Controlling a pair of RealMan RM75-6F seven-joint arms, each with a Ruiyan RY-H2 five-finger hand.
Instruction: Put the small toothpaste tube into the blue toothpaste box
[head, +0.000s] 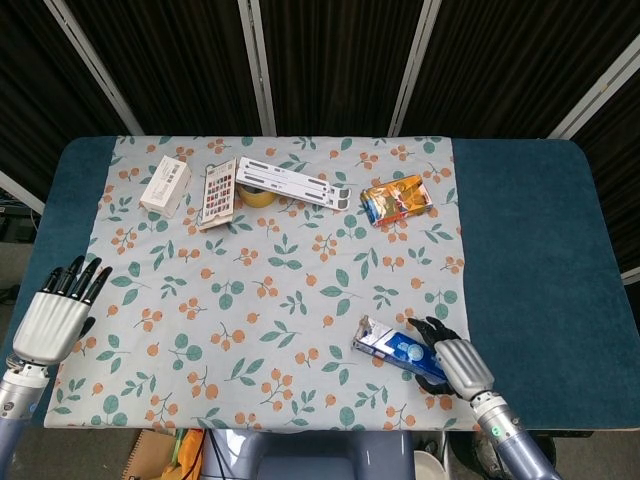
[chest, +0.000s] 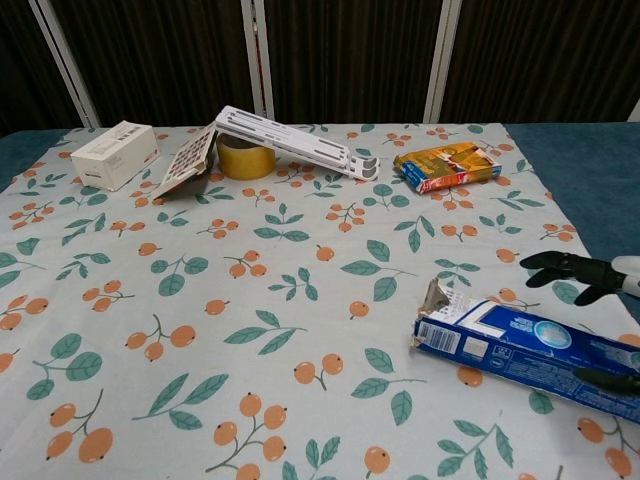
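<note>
The blue toothpaste box (head: 392, 347) is seen in the head view lying flat on the floral cloth (head: 280, 290) at lower right, gripped at its right end by the right hand (head: 448, 360); the left hand (head: 55, 312), at lower left, is held open and empty. In the chest view, the box (chest: 520, 350) lies at lower right, open flap leftward, the right hand's fingers (chest: 565, 268) spread above it.
</note>
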